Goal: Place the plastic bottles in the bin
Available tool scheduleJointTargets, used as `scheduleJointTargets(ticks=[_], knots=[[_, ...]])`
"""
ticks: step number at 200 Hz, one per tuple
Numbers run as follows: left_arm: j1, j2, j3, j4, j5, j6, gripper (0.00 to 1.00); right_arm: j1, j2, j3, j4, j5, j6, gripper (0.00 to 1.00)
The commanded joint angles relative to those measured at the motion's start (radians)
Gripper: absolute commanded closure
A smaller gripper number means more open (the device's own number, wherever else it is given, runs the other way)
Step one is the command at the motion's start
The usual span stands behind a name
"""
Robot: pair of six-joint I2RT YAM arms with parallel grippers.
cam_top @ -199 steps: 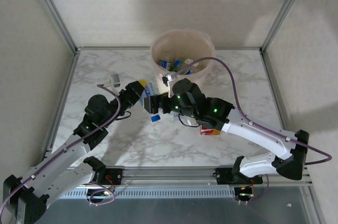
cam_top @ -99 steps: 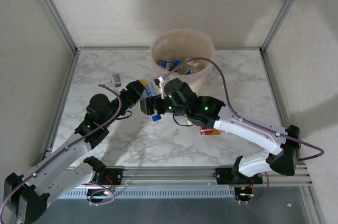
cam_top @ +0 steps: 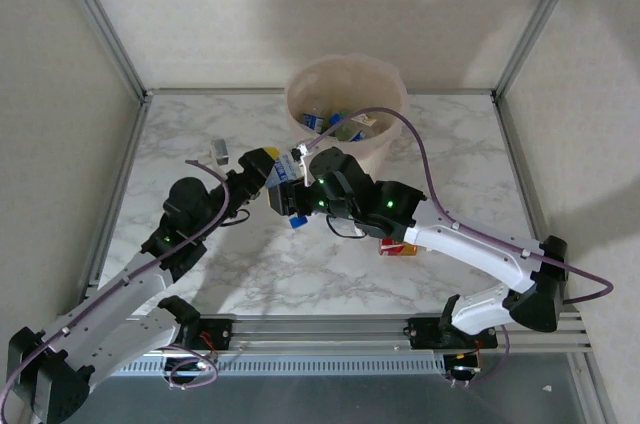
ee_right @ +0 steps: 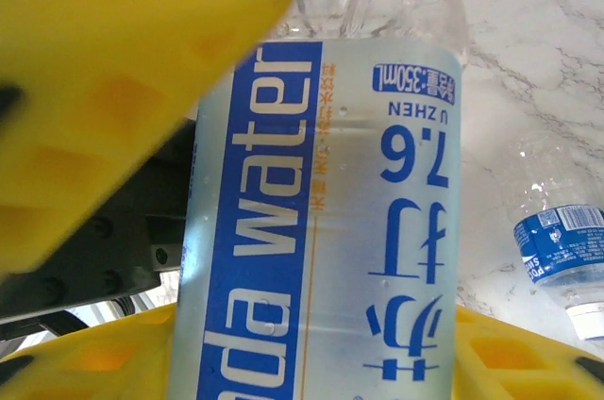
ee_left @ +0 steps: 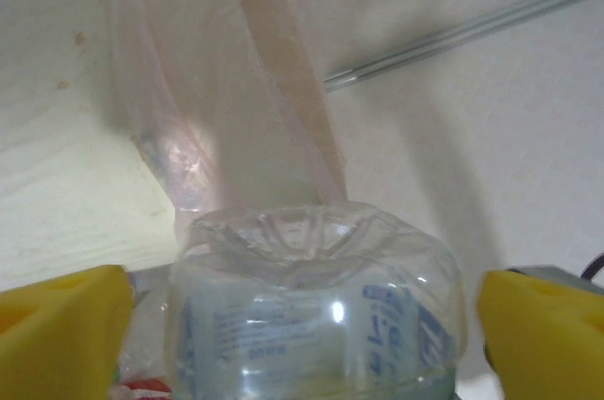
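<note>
- Now the right gripper (ee_right: 245, 230) grips the bottle (ee_right: 321, 211) across its middle, long axis crosswise to the jaws.
- Left gripper (ee_left: 302, 325) open, fingers (ee_left: 57, 325) clear of the base.
- Bin (cam_top: 385, 149) just beyond both.

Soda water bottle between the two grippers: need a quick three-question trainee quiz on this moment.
1. True or false: the left gripper is clamped on the soda water bottle.
2. The bin stands: A) at the far edge of the table; B) beside the arm bases; C) in the near left corner.
3. Fill in: the loose bottle lying on the marble in the right wrist view has a ___ label.

Key: 1 false, its fingers stand apart from the bottle on both sides; 2 A; 3 blue.
</note>
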Motion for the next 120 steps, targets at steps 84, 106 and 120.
scheduleJointTargets(ticks=[84, 106, 120], knots=[[0.129, -0.004, 0.214, -0.514, -0.234, 0.127, 0.02, -0.191, 0.055, 0.399, -0.172, 0.185, -0.115, 0.47], [0.129, -0.004, 0.15, -0.485, -0.196, 0.105, 0.06, -0.307, 0.129, 0.485, -0.195, 0.145, -0.138, 0.47], [0.129, -0.002, 0.129, -0.485, -0.186, 0.103, 0.06, -0.366, 0.177, 0.532, -0.201, 0.126, -0.155, 0.47]])
